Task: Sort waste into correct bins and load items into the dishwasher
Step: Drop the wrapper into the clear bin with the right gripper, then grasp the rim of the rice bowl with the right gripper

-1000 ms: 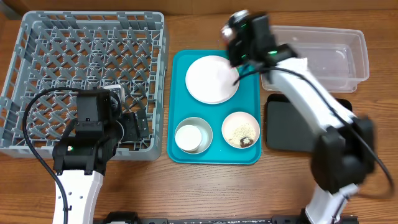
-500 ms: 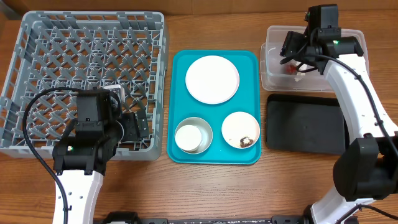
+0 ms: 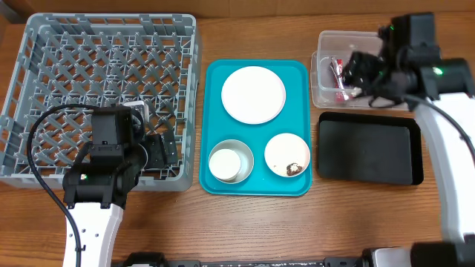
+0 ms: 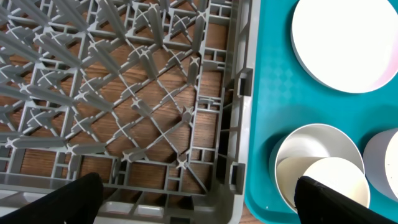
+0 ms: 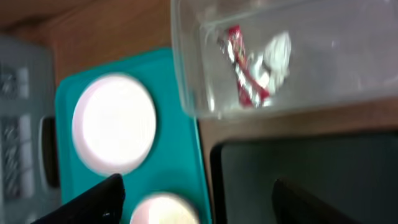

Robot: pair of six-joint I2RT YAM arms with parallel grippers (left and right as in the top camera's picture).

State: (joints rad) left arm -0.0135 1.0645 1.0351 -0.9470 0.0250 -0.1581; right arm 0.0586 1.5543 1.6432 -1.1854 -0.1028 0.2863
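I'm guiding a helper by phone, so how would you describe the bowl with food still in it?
Find the teal serving tray mid-table, between the grey dish rack and the black tray. The small white bowl sits in its near right corner. Unlike the bare plate behind it and the grey bowl holding a cup beside it, it has a brown lump inside.

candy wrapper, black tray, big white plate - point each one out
candy wrapper (image 5: 244,68), right wrist view, middle of its red strip
black tray (image 3: 367,148), overhead view, bare middle of its floor
white plate (image 3: 253,94), overhead view, centre of its face
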